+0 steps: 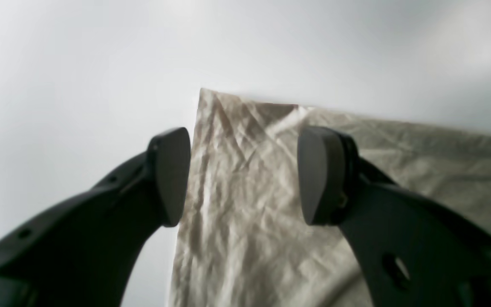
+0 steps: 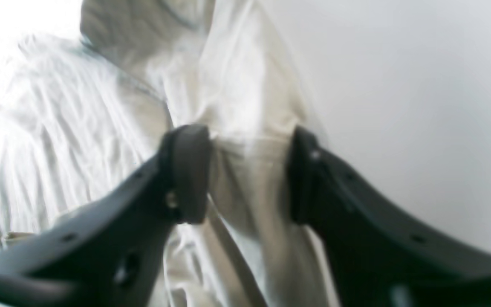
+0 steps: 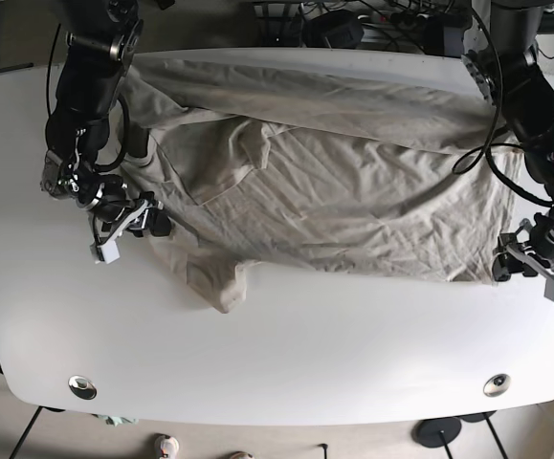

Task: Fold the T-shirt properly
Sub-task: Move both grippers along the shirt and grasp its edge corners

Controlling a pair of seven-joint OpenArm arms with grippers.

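The wrinkled beige cotton T-shirt [image 3: 343, 191] was seen spread across the white oval table [image 3: 286, 354], upper half bunched toward the far edge, one sleeve drooping at the near left of the base view.

The black two-fingered left gripper [image 1: 244, 177] was held wide apart over the shirt's bottom corner. One fingertip [image 1: 171, 175] was parked off the cloth edge above bare table, the other [image 1: 320, 175] above the fabric. Nothing was pinched between them; whether the tips were actually touching down couldn't be told from the wrist shot.

The black right gripper [image 2: 249, 175] was also spread, with a fold of pale fabric sitting between the pads [image 2: 190, 170]. That picture was blurred, so contact with the cloth couldn't be made out.

Only the base view gave the whole layout: the right gripper [image 3: 138, 218] at the sleeve side, the left gripper [image 3: 525, 256] at the opposite hem corner, well apart. The gap of each jaw was shown properly only by the wrist views
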